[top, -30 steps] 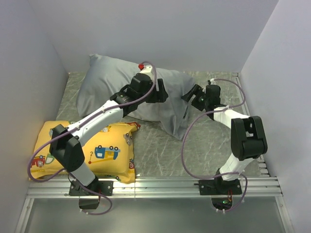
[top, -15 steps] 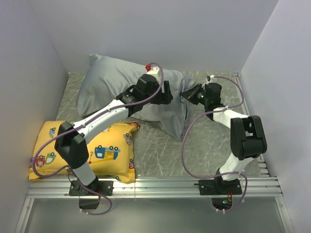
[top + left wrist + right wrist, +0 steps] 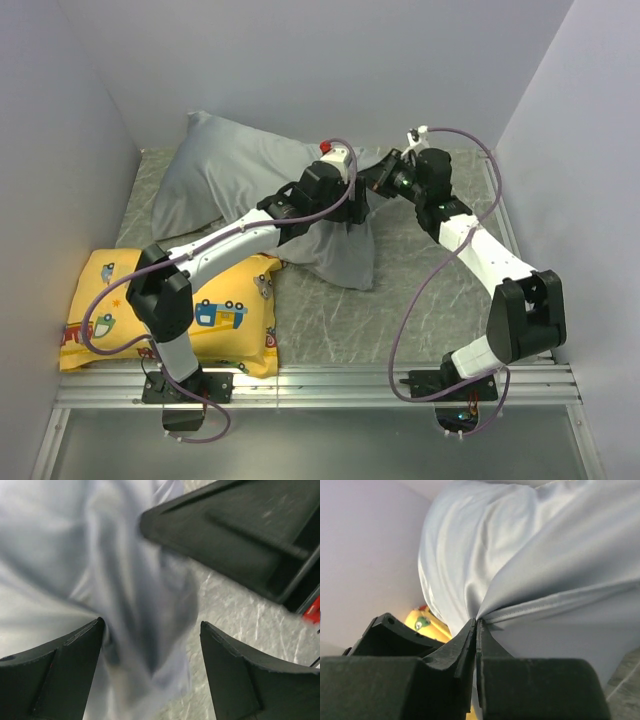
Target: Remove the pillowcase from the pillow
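White walls (image 3: 330,70) stand close on three sides of the grey desk (image 3: 430,290). The pillowcase (image 3: 230,170) lies at the back, from the left corner to the middle, and one loose end hangs toward the front. It looks fat, so I think the pillow is inside it, but no white shows.

The right tool (image 3: 476,625) is pressed together on a fold of the pillowcase, and the cloth pulls tight from that pinch. I think this hold is for tugging the cover off. The left tool (image 3: 151,630) is spread wide. Loose cloth sits between its fingers but is not squeezed. It may be set to grab more cloth.

The two tools are very near each other, so they could bump. The back wall is close behind them. The right side of the desk has room to pull toward. A yellow cushion (image 3: 210,310) lies at the front left, just beside the pillowcase and under the left arm.
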### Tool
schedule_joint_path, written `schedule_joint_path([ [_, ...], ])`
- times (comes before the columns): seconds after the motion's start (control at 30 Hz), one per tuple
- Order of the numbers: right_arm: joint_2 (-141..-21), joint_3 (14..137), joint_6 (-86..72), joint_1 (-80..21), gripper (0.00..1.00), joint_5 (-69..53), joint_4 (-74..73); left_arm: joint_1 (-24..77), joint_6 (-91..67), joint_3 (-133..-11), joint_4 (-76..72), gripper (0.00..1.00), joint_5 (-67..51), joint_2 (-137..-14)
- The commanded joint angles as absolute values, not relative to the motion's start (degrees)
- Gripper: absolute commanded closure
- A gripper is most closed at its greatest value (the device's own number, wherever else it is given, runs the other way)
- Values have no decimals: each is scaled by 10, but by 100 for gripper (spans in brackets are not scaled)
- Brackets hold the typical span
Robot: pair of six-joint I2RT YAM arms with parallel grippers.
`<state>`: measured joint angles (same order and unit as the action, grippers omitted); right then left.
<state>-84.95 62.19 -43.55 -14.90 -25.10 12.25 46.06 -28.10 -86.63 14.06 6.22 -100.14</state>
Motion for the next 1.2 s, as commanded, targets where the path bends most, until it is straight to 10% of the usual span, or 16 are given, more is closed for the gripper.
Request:
schedule_joint_path([
  [0.0,-844,678,-394,-177,92,-224,50,467,-280,-870,90,16,75,-984],
  [0.33,-845,667,-393,-199,92,-212,55,475,-292,-875,121,33,148,-996],
  [0.67,-844,678,-368,-191,91,-190,25,475,-298,-868,144,99,169,-978],
  [0.97,-824,657,-330,-174,39,-140,-4,467,-302,-840,170,99,214,-952],
  [1.17,-769,562,-322,-191,30,-143,35,465,-301,-849,168,97,192,-966],
])
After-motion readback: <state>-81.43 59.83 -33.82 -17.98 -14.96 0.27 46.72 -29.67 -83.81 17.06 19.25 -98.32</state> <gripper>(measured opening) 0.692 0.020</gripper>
